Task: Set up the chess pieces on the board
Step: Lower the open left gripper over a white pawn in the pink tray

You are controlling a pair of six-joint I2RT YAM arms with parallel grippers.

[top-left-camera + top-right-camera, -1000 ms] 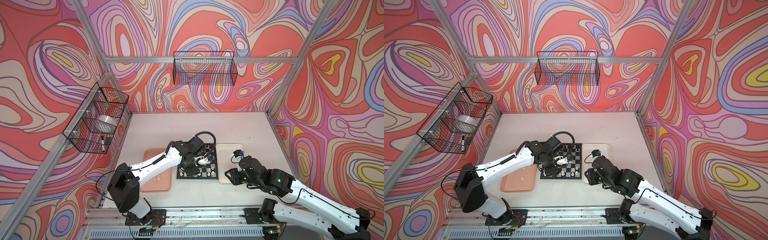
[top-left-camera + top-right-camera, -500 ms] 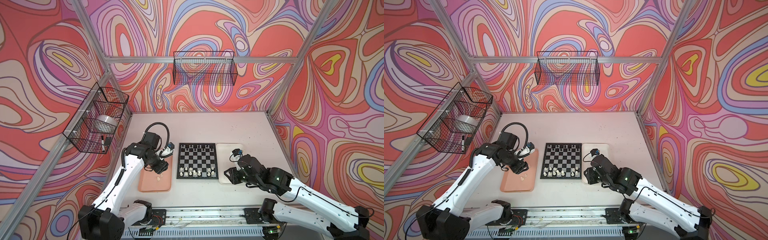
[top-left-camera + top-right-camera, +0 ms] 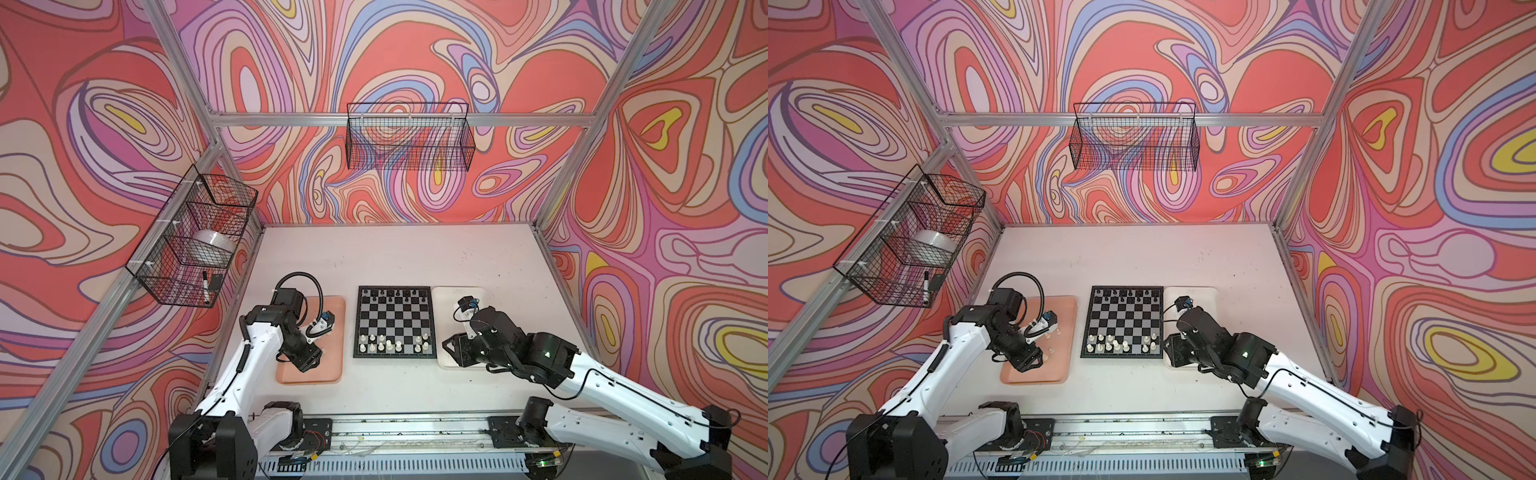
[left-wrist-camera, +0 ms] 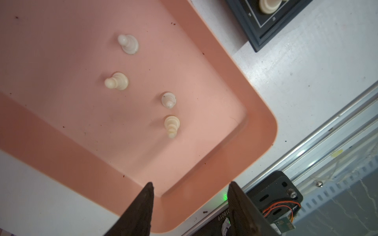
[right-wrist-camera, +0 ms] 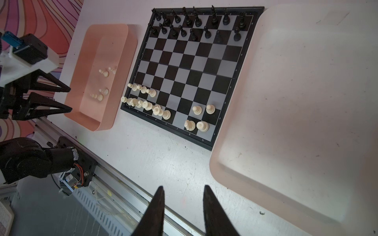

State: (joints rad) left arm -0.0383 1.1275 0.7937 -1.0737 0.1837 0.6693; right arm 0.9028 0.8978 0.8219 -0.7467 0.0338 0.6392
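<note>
The board [image 3: 395, 322] [image 5: 190, 67] lies mid-table. Black chess pieces [image 5: 196, 22] fill its two far rows, and several cream-white ones [image 5: 147, 102] stand on its two near rows. Left of it sits a pink tray [image 3: 332, 374] [image 4: 255, 114]. Several white pieces [image 4: 116, 81] rest in that tray, all of them standing upright. My left gripper [image 4: 191, 182] [image 3: 309, 361] hangs open above the tray's near end, holding nothing. My right gripper [image 5: 183, 186] [image 3: 449, 347] is open and empty by the near corner of the white tray [image 3: 457, 295].
The white tray [image 5: 306, 102] stands right of the board. One wire basket [image 3: 409, 137] hangs on the back wall. Another [image 3: 191, 237] on the left wall holds a white bowl and a marker. A metal rail [image 3: 395, 428] runs along the table's front edge.
My left arm has swung from over the board back to the pink tray, and its jaws have narrowed a little. The right arm has moved only slightly.
</note>
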